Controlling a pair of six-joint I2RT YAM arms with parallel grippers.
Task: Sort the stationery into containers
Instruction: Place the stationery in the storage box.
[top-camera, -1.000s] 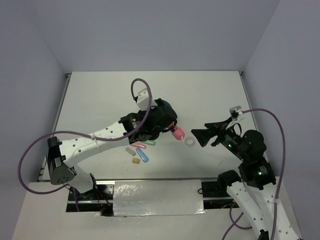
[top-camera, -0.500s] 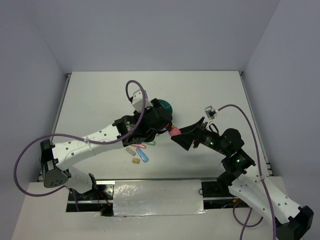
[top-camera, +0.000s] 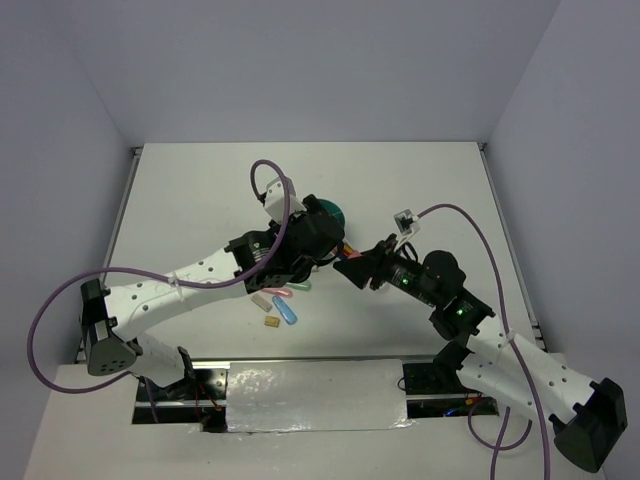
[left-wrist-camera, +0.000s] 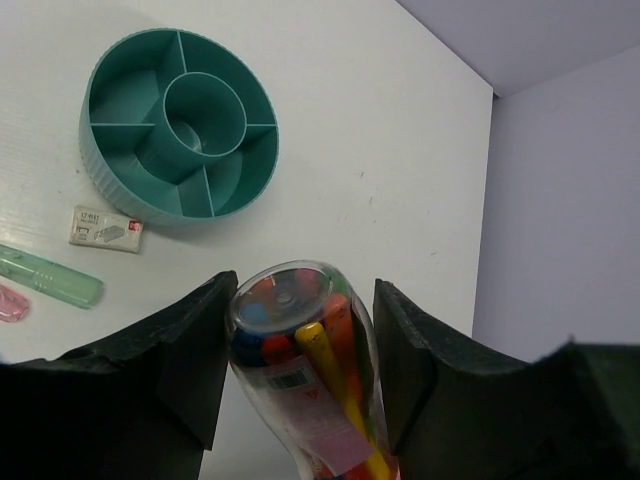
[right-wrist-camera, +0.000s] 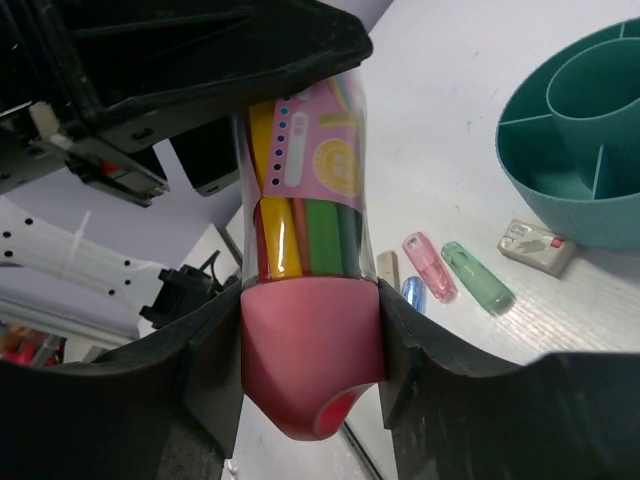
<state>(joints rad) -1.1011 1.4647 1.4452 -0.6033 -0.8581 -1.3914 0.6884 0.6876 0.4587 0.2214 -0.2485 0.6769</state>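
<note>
A clear tube (right-wrist-camera: 305, 200) full of coloured pens, with a pink cap (right-wrist-camera: 312, 350), hangs in the air between both arms. My left gripper (left-wrist-camera: 300, 300) is shut on its clear bottom end (left-wrist-camera: 290, 330). My right gripper (right-wrist-camera: 312, 335) is shut on the pink cap, with both fingers pressed to its sides. In the top view the two grippers meet at the tube (top-camera: 346, 260), just in front of the teal organiser (top-camera: 332, 212). The organiser (left-wrist-camera: 100, 170) stands on the table with its central cup and ring compartments showing nothing inside.
Green (right-wrist-camera: 478, 278), pink (right-wrist-camera: 430, 267) and blue (right-wrist-camera: 412, 291) capsule pieces lie on the table beside the organiser (right-wrist-camera: 540, 190). A white eraser (right-wrist-camera: 537, 245) lies close to its wall. A beige eraser (top-camera: 271, 321) and the blue capsule (top-camera: 288, 313) lie nearer the arms' bases.
The right arm swung left to the tube and its wide-open jaws closed on the pink cap. The left gripper kept hold of the tube, shifting slightly left.
</note>
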